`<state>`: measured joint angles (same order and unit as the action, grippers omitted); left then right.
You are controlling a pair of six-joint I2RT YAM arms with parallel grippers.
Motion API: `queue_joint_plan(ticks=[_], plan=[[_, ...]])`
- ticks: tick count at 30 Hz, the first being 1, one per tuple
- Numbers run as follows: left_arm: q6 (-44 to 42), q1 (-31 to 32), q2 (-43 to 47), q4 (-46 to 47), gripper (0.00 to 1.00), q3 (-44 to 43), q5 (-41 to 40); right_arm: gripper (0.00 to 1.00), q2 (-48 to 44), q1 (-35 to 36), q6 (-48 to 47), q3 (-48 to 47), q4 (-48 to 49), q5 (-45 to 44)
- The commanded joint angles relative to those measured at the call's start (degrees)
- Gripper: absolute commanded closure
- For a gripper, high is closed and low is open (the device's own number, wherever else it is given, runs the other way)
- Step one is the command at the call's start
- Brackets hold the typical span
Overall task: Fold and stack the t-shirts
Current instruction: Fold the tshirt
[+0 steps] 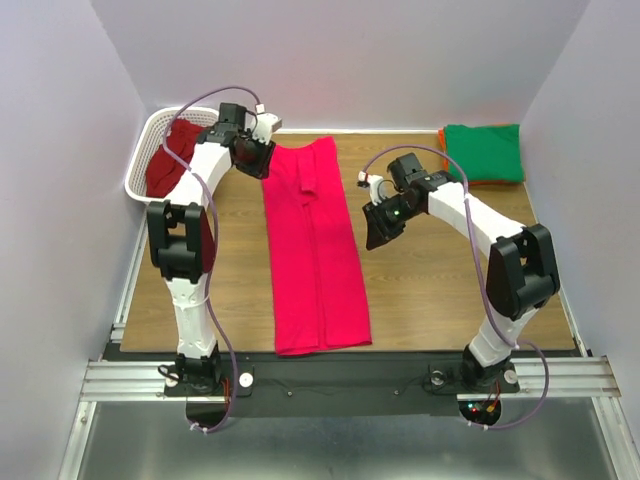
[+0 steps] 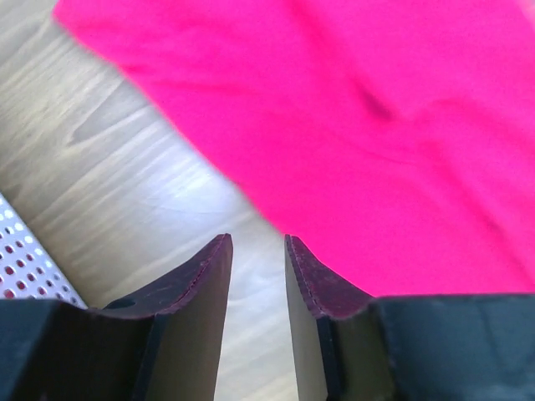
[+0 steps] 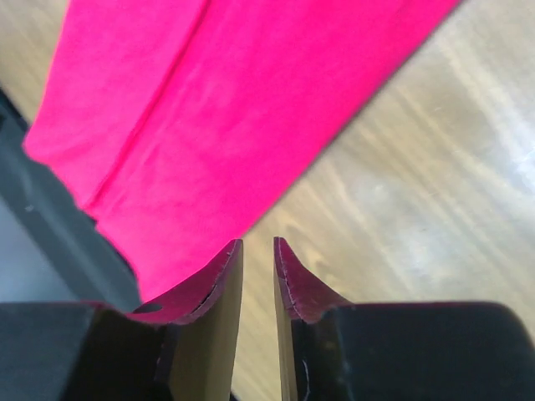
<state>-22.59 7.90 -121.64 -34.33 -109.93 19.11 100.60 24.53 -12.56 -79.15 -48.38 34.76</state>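
The bright pink-red t-shirt [image 1: 315,250] lies flat as a long narrow strip down the middle of the table, folded lengthwise. My left gripper [image 1: 252,157] hovers at the strip's far left corner, jaws a little apart and empty. In the left wrist view it [image 2: 255,238] is over bare wood beside the shirt's edge [image 2: 376,125]. My right gripper [image 1: 380,225] hovers just right of the strip, jaws narrowly apart and empty. In the right wrist view it [image 3: 257,241] is at the shirt's edge [image 3: 209,109]. A folded green shirt [image 1: 483,152] lies on an orange one [image 1: 441,140] at the back right.
A white lattice basket [image 1: 150,130] at the back left holds the darker crimson shirt [image 1: 170,160]; its wall also shows in the left wrist view [image 2: 25,259]. The wooden table [image 1: 430,290] ends at a black front rail [image 1: 330,365]. Lavender walls stand on three sides.
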Motion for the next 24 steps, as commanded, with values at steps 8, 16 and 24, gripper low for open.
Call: queue_joint_plan(ticks=[8, 16, 24], plan=[[6.5, 4.9, 2.3, 7.2, 0.60, 9.8, 4.4, 0.79, 10.5, 0.3, 8.6, -5.0, 17.8, -5.6], [8.3, 4.4, 1.8, 8.9, 0.60, 10.5, 5.9, 0.79, 21.2, 0.3, 19.9, -22.3, 28.9, -8.6], [8.4, 2.2, -1.6, 8.8, 0.56, 6.3, 7.6, 0.74, 41.5, 0.3, 29.4, -48.8, 33.6, -12.2]])
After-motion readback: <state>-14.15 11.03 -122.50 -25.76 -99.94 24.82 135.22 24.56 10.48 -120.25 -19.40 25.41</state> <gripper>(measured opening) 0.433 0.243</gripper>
